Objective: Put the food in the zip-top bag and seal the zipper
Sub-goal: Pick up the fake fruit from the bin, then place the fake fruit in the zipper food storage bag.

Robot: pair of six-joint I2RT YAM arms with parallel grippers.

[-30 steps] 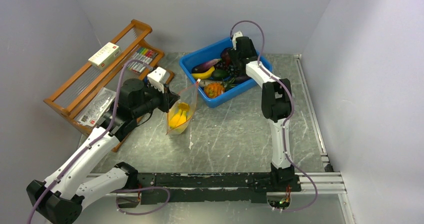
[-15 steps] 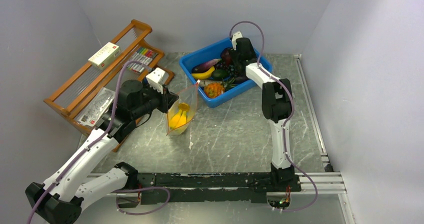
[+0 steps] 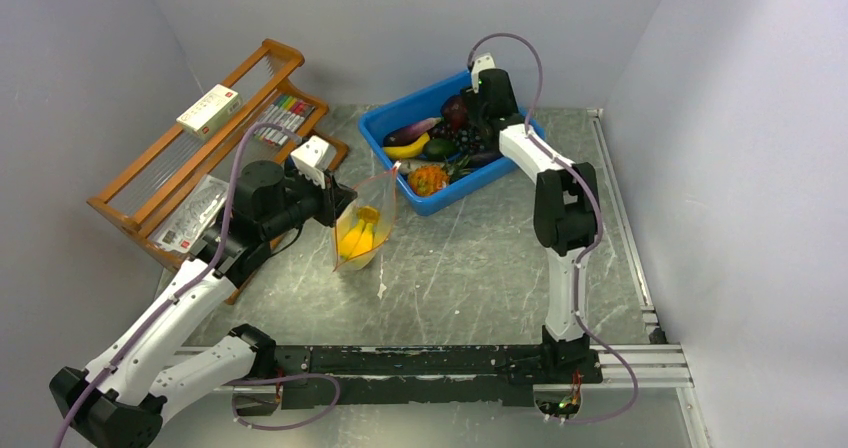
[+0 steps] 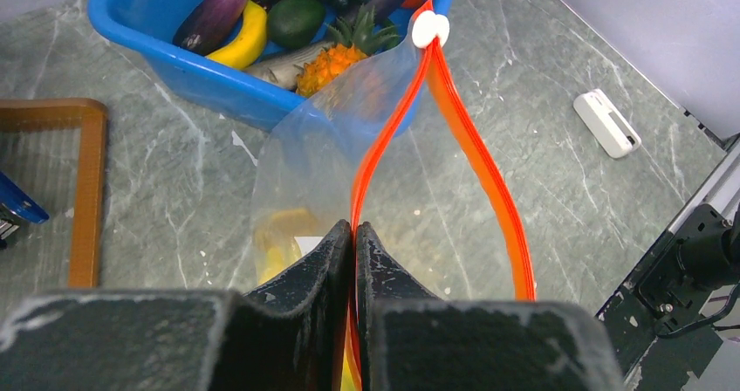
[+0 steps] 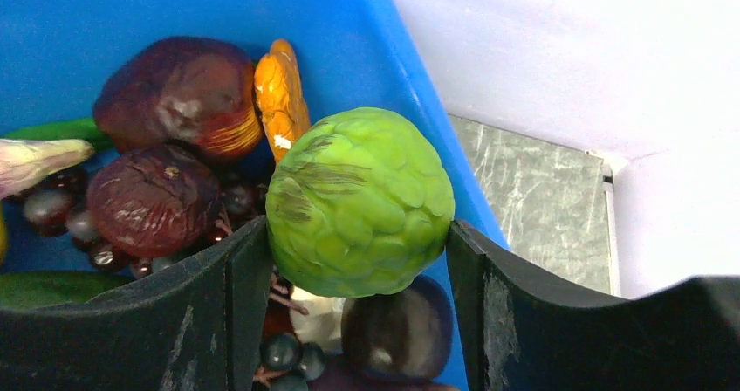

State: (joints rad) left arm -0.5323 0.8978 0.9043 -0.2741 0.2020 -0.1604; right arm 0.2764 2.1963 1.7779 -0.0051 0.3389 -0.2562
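Since a second ago the right arm had swung a little toward the right edge of the bench (image 3: 480,268), elbow and wrist shifted over, while the left arm and the bag had kept their place. The right claw (image 5: 353,234) was clamped on the bumpy green ball (image 5: 359,201). Its dark, rough-faced fingers (image 5: 240,295) pressed against either side of the round, scaly fruit, over the other pieces in the blue plastic bin (image 5: 174,7) by the far edge. Beneath the ball lay wrinkled dark-red rounds, a ridged orange piece (image 5: 281,94) and glossy dark grapes (image 5: 284,352).

The left claw (image 4: 353,234) was pinched together on the mouth of the zip-top bag (image 4: 305,147). It held the clear, floppy film upright left of the bench's middle, between the bin and the near edge. The zipper (image 4: 471,155), a thin red-orange strip, gaped in a long loop, its two sides meeting at a white slider (image 4: 430,30). A smooth yellow banana bunch (image 3: 357,236) sat in the bag's bottom. A spiky orange pineapple (image 4: 336,59) and a smooth purple eggplant (image 4: 216,11) rested in the bin. A slatted wooden rack (image 3: 280,56) stood along the left edge toward the far-left corner.
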